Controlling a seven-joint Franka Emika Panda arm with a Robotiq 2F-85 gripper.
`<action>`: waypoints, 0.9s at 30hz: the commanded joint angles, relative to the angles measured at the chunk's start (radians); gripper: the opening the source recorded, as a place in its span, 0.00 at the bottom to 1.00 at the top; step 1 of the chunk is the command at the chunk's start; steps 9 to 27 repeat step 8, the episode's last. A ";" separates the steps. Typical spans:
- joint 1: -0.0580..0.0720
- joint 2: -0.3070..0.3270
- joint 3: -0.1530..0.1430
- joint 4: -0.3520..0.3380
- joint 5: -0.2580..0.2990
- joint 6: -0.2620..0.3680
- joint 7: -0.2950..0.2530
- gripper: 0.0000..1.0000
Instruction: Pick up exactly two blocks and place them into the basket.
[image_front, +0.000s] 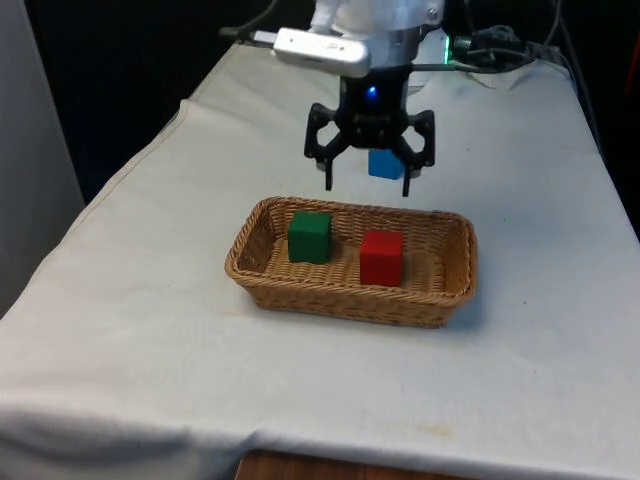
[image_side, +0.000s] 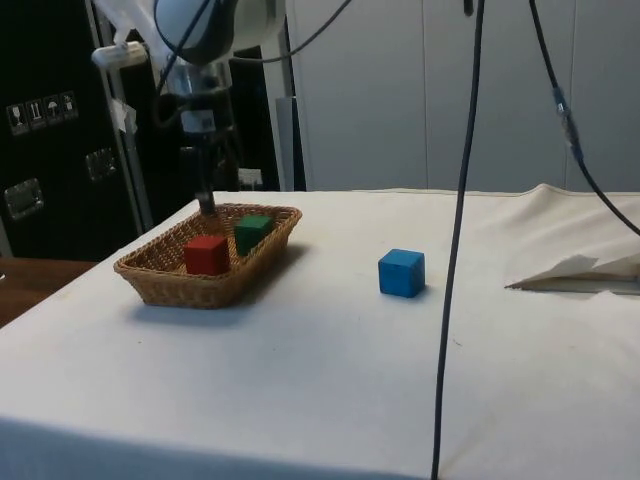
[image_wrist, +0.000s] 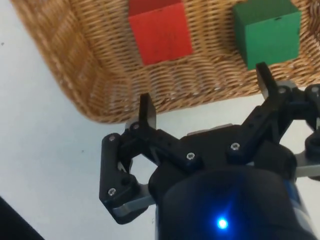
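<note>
Nearest the front camera lay the white cloth of the bench (image_front: 150, 380), bare up to the basket.

Basket (image_front: 262, 275): shallow woven wicker, oblong, resting flat on the cloth. Two blocks sat inside it, both upright on the floor of the basket and apart from each other. The green block (image_front: 310, 237) stood toward the front view's left, the red block (image_front: 381, 257) toward the front view's right. Count of two in the basket judged met.

Tool (image_front: 367, 180): hung above the inside of the basket, fingers spread wide and holding nothing. The wrist view showed the same, the tool (image_wrist: 207, 107) over the basket, inside the wicker edge, with the red block (image_wrist: 159, 31) and green block (image_wrist: 267, 31) beyond its fingertips.

Farther back, a blue block (image_side: 401, 273) rested alone on the cloth, well apart from the basket (image_side: 165, 280). In the front view it sat partly behind the tool.

Handling, as judgement: blocks looked like stiff, light painted cubes with flat, square faces. Best hold would be across two opposite flat sides, fingers squared to the faces, not on corners, where a cube could twist out. Painted surfaces possibly a little slick. Wicker walls low, so little to snag on.
</note>
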 joint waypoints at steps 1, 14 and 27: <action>0.011 -0.009 -0.003 -0.004 -0.012 -0.006 0.015 1.00; 0.011 -0.027 0.026 -0.001 -0.037 -0.010 0.044 1.00; 0.011 -0.027 0.026 -0.001 -0.037 -0.010 0.044 1.00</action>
